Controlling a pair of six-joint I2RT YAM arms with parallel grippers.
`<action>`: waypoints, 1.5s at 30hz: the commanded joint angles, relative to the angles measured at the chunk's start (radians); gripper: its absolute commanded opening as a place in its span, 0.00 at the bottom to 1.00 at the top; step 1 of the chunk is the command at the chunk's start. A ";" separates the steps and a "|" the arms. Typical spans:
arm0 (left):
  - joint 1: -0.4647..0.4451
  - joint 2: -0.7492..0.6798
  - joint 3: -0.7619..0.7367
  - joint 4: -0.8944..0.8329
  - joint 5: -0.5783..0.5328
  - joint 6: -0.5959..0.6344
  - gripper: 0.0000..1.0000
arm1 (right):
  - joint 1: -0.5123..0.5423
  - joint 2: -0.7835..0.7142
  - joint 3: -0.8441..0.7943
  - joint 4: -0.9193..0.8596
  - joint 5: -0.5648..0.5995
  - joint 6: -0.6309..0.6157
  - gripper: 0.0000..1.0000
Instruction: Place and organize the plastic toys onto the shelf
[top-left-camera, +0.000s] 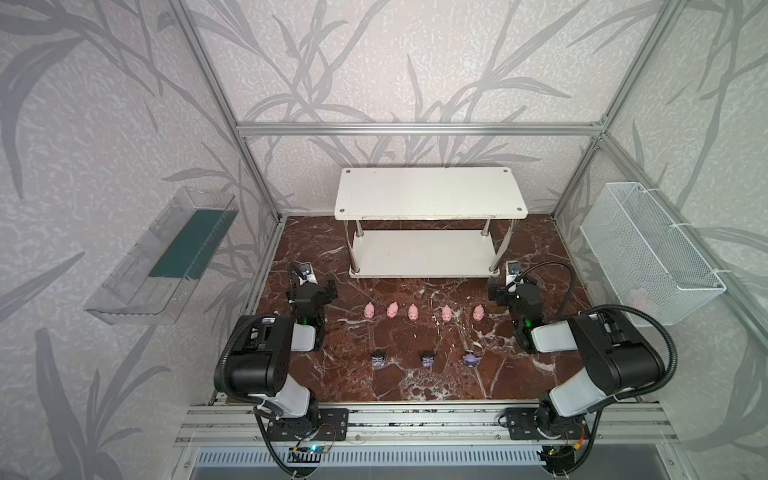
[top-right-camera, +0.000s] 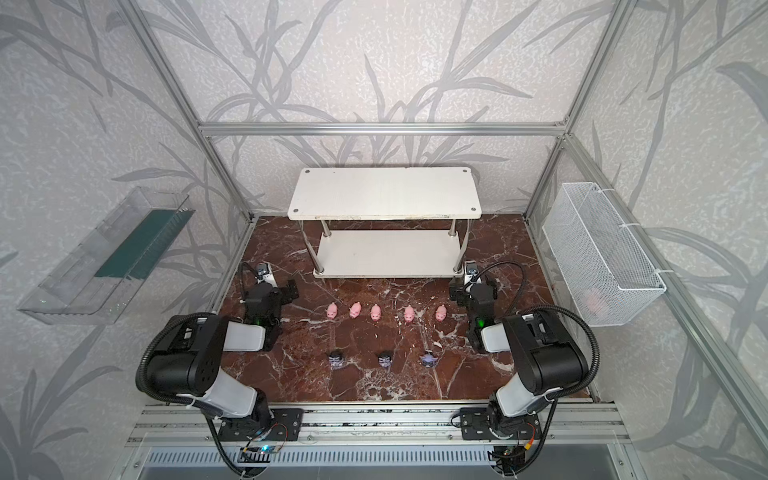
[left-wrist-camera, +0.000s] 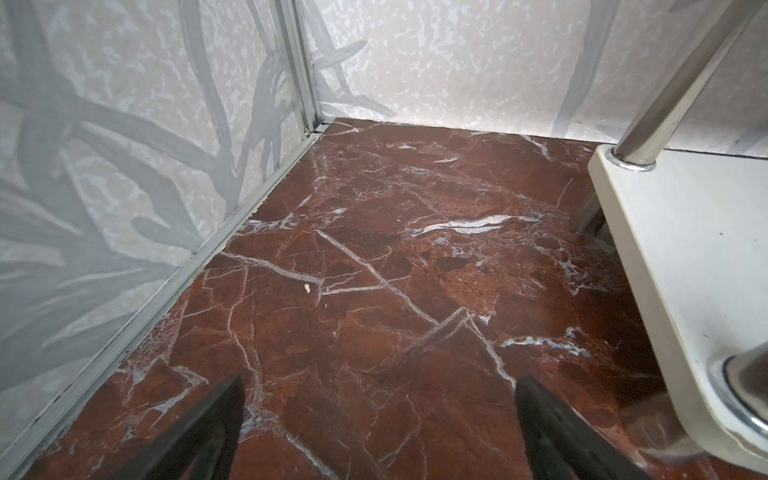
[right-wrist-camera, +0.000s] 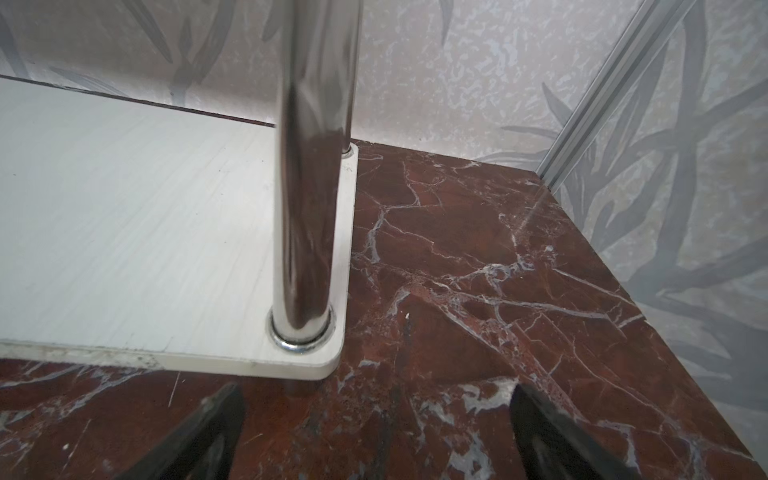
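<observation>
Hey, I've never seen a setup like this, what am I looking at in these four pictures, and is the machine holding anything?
Two robot arms sit at the near edge of a marble table. Two pictures look down from overhead, nearly identical; the other two come from cameras on each arm's wrist. The dark prongs there are the left end effector and right end effector, both open and holding nothing. On the table: a row of five pink pigs, three dark hooded figurines nearer the arms, and a white two-level shelf, with nothing on it, at the back.
</observation>
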 joint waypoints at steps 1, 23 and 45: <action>-0.001 0.003 0.014 0.015 0.015 0.022 0.99 | 0.001 0.009 -0.008 0.036 -0.002 -0.008 0.99; -0.002 0.003 0.023 -0.001 0.018 0.022 0.99 | 0.000 0.009 -0.008 0.036 -0.002 -0.008 0.99; -0.002 0.003 0.023 -0.004 0.020 0.022 0.99 | -0.015 0.004 0.007 -0.001 -0.025 0.007 0.99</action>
